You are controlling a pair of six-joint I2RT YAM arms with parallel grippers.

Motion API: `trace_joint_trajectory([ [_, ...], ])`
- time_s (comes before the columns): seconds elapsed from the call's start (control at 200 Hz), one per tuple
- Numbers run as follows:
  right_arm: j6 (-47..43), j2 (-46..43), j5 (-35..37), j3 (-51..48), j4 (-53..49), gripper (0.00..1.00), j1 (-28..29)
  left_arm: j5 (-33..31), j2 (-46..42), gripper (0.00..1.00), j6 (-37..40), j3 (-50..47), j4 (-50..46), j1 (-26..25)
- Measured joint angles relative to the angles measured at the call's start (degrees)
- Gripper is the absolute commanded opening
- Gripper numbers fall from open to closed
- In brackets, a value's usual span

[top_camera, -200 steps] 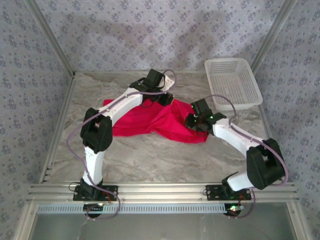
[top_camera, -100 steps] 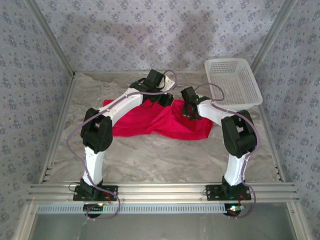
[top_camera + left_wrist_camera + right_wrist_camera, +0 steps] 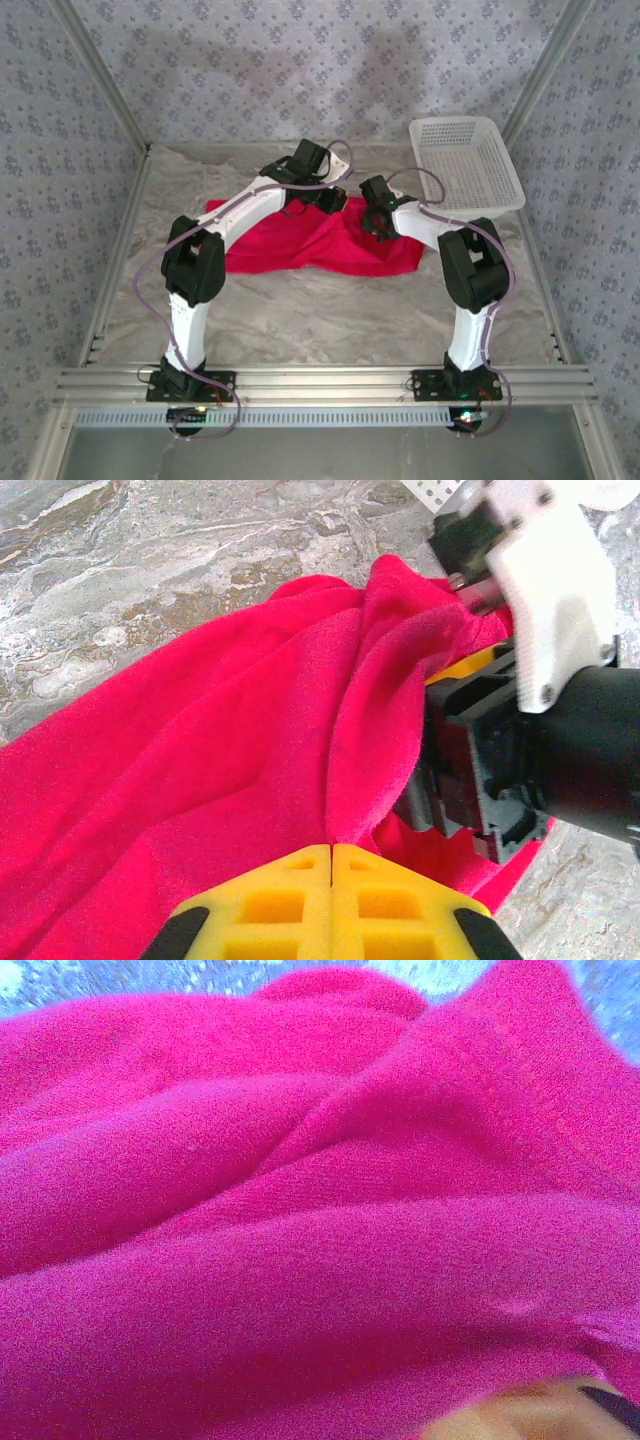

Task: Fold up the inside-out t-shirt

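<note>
The red t-shirt (image 3: 300, 245) lies crumpled across the far middle of the marble table (image 3: 300, 310), spread wide from left to right, with its right end bunched up under the two tools. The white mesh basket (image 3: 478, 209) stands in the far right corner. The shirt lies outside it, on the table, and the basket's near left corner is close to the shirt's right end without touching it.

The left gripper (image 3: 328, 198) reaches over the shirt's far edge. In its wrist view the yellow fingers (image 3: 285, 895) are pressed flat together, and a raised fold of red cloth runs straight into the line where they meet, but it is closed empty above the shirt.

The right gripper (image 3: 375, 222) sits just beside it, buried in the same bunch of cloth. Its own camera is pressed close against red folds, with a seam running across the upper right. Its jaws are apart and closing.
</note>
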Motion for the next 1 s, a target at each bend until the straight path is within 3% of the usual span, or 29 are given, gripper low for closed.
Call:
trace_joint_trajectory([
  [0.055,0.66,1.42,-0.42,0.28,0.24,0.16,-0.15,0.04,0.00,0.00,-0.02,0.00,0.00,0.00],
  [0.135,0.94,2.51,-0.48,0.98,0.17,0.00,-0.66,0.52,0.00,0.00,-0.44,0.00,0.02,0.17],
  [0.33,0.31,-0.94,-3.85,2.19,-2.95,0.00,-1.22,1.55,0.00,0.00,-1.07,0.02,0.02,2.14],
  [0.565,-1.20,-24.06,-16.35,-1.92,-6.47,0.00,-1.70,2.95,4.24,0.00,-1.14,5.22,-1.27,5.57],
  [0.73,0.17,-34.14,-26.95,-8.37,-1.81,0.00,-8.26,5.40,6.82,0.00,-2.47,5.46,-1.25,5.92],
  [0.884,1.42,-25.77,-32.37,-10.08,1.75,0.00,-14.51,6.91,6.01,0.33,-3.41,2.80,0.72,5.18],
  [0.999,1.49,-19.12,-34.93,-10.21,2.60,0.00,-15.93,8.55,1.97,0.44,-4.96,-5.68,5.11,4.98],
])
